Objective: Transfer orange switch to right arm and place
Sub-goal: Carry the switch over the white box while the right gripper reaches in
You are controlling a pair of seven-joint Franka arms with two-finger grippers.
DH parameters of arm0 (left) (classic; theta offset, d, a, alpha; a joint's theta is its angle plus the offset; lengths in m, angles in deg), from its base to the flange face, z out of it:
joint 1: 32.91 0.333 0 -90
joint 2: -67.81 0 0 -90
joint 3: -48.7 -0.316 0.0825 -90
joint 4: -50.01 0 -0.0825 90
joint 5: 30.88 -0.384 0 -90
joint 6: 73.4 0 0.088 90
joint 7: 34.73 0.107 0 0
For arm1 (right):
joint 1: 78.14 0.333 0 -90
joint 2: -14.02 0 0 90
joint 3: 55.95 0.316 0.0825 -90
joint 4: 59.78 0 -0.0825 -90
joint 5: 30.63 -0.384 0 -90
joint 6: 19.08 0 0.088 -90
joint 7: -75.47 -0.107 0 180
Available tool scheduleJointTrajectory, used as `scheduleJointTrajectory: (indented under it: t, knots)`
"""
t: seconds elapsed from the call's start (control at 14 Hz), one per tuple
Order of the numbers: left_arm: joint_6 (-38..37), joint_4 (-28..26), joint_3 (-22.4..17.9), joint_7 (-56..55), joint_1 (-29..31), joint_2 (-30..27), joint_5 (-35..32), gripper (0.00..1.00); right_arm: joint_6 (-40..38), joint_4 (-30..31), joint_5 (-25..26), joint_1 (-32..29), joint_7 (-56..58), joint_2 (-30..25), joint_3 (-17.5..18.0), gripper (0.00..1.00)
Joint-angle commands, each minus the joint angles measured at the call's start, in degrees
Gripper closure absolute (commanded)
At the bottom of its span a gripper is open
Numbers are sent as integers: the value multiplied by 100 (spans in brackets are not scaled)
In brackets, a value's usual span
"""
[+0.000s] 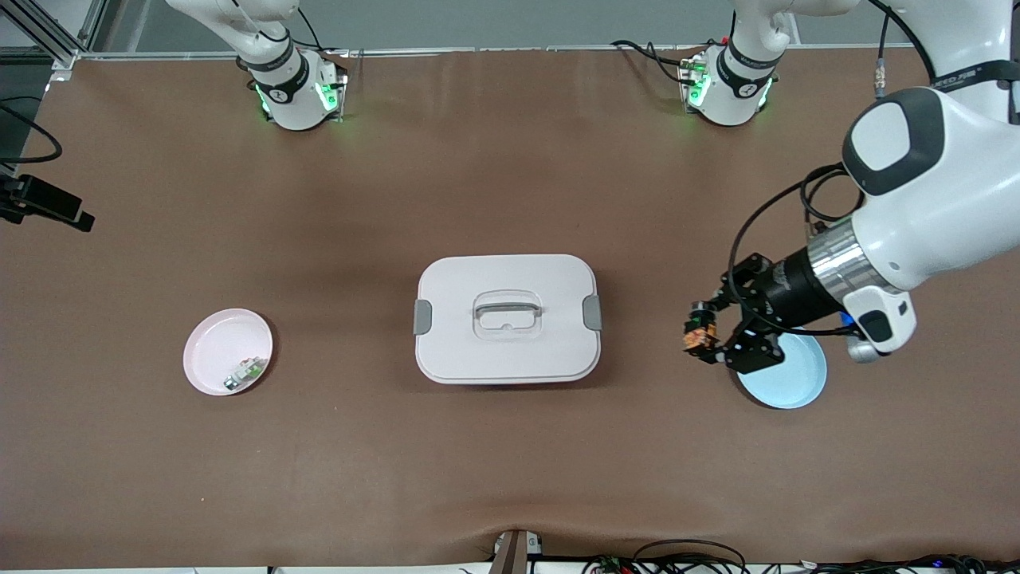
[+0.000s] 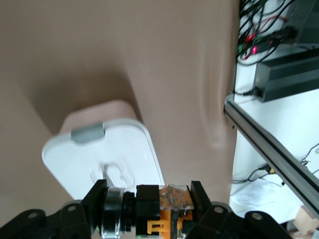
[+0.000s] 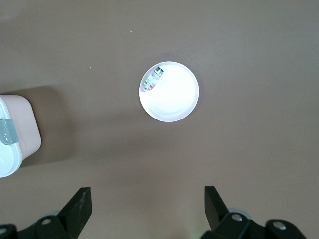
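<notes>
My left gripper [image 1: 705, 333] is shut on the orange switch [image 1: 695, 339], a small black part with orange marks. It holds it in the air just beside the blue plate [image 1: 790, 376], toward the white box. In the left wrist view the orange switch [image 2: 174, 206] sits crosswise between the jaws of the left gripper [image 2: 148, 206], black body and silver ring at one finger, orange end at the other. The right arm's hand is partly in the front view, at its left edge. In the right wrist view my right gripper [image 3: 147, 199] stands open and empty, high over bare table near the pink plate [image 3: 174, 102].
A white lidded box [image 1: 508, 319] with grey clips stands mid-table. The pink plate [image 1: 215, 351] toward the right arm's end holds small white-and-green parts [image 1: 245, 373]. Cables and an aluminium rail [image 2: 269, 149] line the table edge nearest the front camera.
</notes>
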Motion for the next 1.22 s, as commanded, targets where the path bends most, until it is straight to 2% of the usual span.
scheduleJointTrajectory:
  t: [0.0, 0.21, 0.36, 0.43, 0.57, 0.79, 0.93, 1.15]
  knots:
    - [-42, 135, -16, -507, -274, -10, 222, 92, -45, 59, -70, -92, 16, -41, 43, 0]
    - [-51, 144, -16, -1043, -713, -10, 222, 92, -125, 59, -96, -154, 245, -32, 60, 0]
    - [-51, 153, -7, -1368, -977, -10, 292, 92, -203, 76, -288, -101, 360, -32, 95, 0]
    - [-42, 179, 2, -1509, -1100, -19, 388, 92, -299, 94, -672, -92, 351, -32, 113, 0]
    - [-16, 354, -7, -1860, -1302, -10, 643, 92, -370, 146, -1770, -101, 281, -50, 78, 0]
    - [396, 434, 2, -2274, -1759, -2, 688, 92, -152, 234, -2720, 127, 61, -41, 104, 0]
    - [800, 434, -7, -2581, -2040, 7, 697, 92, 260, 462, -3415, 215, 53, -41, 104, 0]
    - [1486, 434, -33, -3056, -2479, 86, 688, 92, 648, 630, -3971, 417, 53, -41, 104, 0]
